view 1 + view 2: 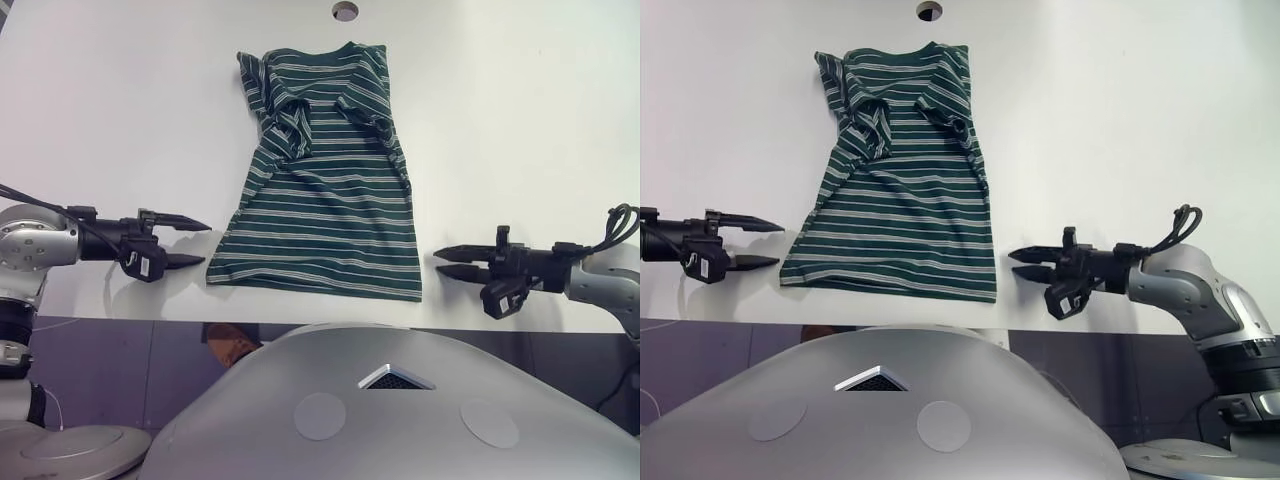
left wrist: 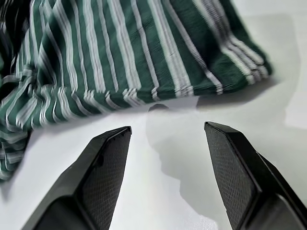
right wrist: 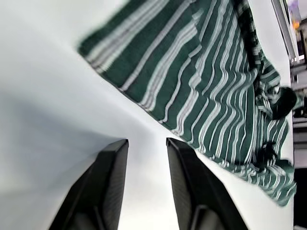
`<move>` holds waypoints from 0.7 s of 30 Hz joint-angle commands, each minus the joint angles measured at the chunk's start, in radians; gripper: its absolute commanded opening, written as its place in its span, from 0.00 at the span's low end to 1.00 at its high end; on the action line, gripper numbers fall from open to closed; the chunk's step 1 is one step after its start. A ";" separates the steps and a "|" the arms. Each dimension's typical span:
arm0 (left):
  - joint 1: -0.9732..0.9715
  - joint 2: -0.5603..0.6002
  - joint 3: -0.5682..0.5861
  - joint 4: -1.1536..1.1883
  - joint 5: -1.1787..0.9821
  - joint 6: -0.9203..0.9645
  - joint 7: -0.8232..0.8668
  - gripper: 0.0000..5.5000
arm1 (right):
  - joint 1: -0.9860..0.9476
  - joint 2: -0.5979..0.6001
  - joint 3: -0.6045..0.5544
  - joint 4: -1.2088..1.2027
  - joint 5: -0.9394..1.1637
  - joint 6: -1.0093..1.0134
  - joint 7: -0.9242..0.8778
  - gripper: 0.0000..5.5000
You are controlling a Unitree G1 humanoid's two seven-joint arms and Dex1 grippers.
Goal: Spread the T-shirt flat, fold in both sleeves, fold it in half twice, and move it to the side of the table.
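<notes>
One dark-green, white-striped cotton T-shirt (image 1: 320, 190), centre of white table (image 1: 520, 120), collar at 12 o'clock, sleeves bunched inward. Left gripper (image 1: 205, 244), fingers spread, at 8 o'clock beside hem; right gripper (image 1: 437, 261), narrowly parted, at 4 o'clock. Advice: pinch both hem corners evenly, lift together.

Both wrist views blur the T-shirt (image 2: 120, 52) and cut it off.
</notes>
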 commanded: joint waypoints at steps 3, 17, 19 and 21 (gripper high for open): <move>0.003 -0.040 -0.115 -0.024 0.134 0.007 0.044 0.47 | -0.031 0.064 0.068 -0.034 -0.108 0.008 -0.048 0.27; 0.056 0.152 -0.227 -0.524 -0.292 0.879 -0.121 0.05 | -0.049 0.084 0.174 -0.148 0.068 0.398 0.069 0.00; 0.068 0.185 -0.223 -0.591 -0.385 1.079 -0.164 0.00 | -0.029 0.048 0.196 -0.223 0.220 0.564 0.165 0.00; 0.066 0.200 -0.212 -0.624 -0.479 1.268 -0.205 0.00 | 0.008 -0.016 0.203 -0.320 0.407 0.756 0.264 0.00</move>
